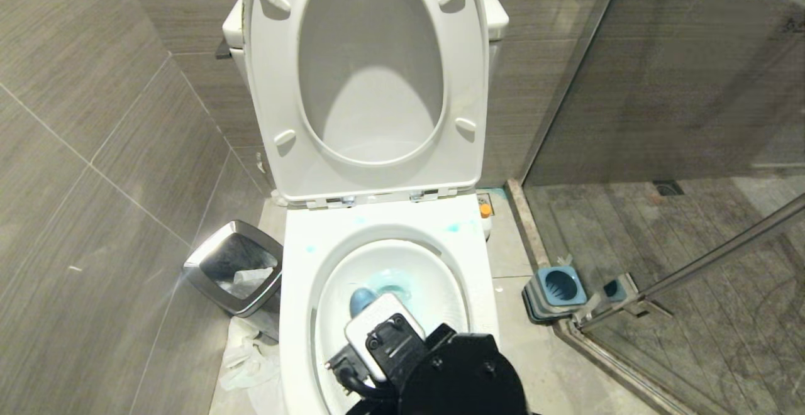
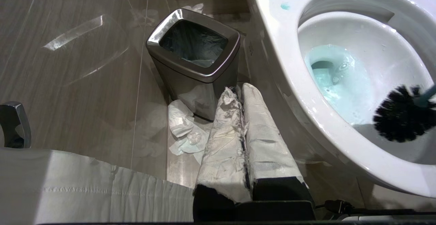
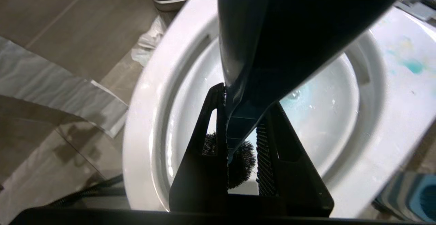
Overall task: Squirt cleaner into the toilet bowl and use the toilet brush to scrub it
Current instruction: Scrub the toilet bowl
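Observation:
The toilet bowl stands with seat and lid raised, pale blue water at its bottom and blue spots on the rim. My right arm reaches over the bowl from the near side. My right gripper is shut on the dark blue handle of the toilet brush. Its black bristle head is down inside the bowl against the near wall, above the water. The brush's square blue-and-grey holder sits on the floor to the right. The cleaner, orange-capped, stands on the floor beside the toilet's right rear. My left gripper hangs shut and empty left of the bowl, its fingers wrapped in white.
A steel bin stands left of the toilet, with crumpled white tissue on the floor in front of it. A glass shower partition and its metal rail close off the right side. A tiled wall is on the left.

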